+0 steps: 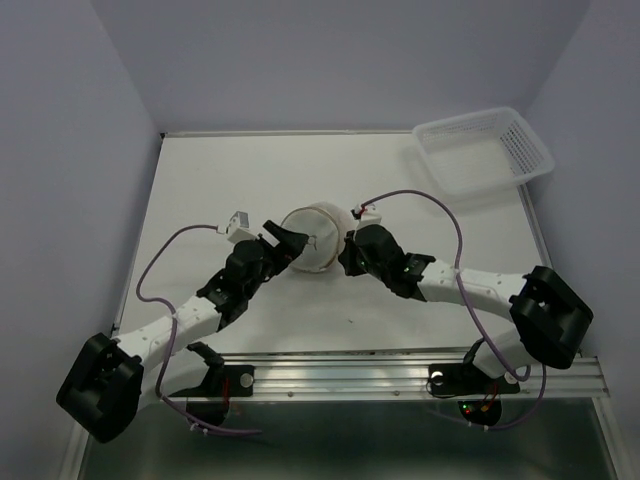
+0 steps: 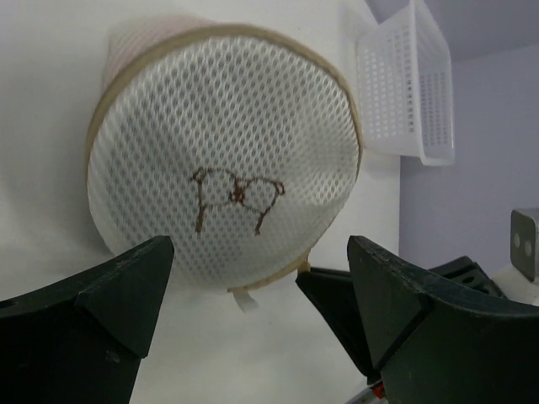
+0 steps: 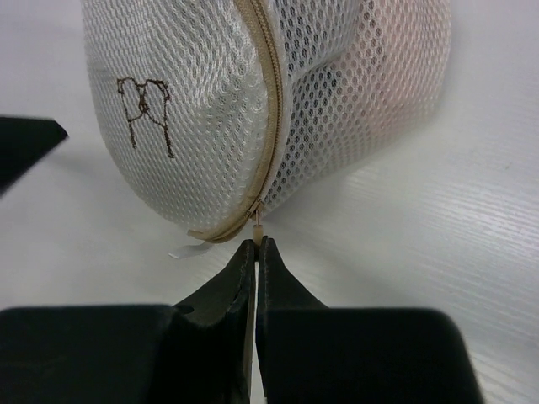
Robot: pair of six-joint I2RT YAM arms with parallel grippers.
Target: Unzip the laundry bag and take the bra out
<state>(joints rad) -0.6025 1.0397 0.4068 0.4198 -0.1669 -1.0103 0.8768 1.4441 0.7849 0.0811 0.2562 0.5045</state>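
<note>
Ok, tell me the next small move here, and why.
Probably bring the open left gripper forward and close it on the near edge of the laundry bag. The right gripper is shut on the zipper pull, and the zipper above it looks closed. Nothing else holds the bag, so pulling now would likely drag it along instead of opening it.

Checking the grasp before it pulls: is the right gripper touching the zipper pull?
Touching. The right wrist view shows the right gripper shut with the tan zipper pull pinched between its tips.
</note>
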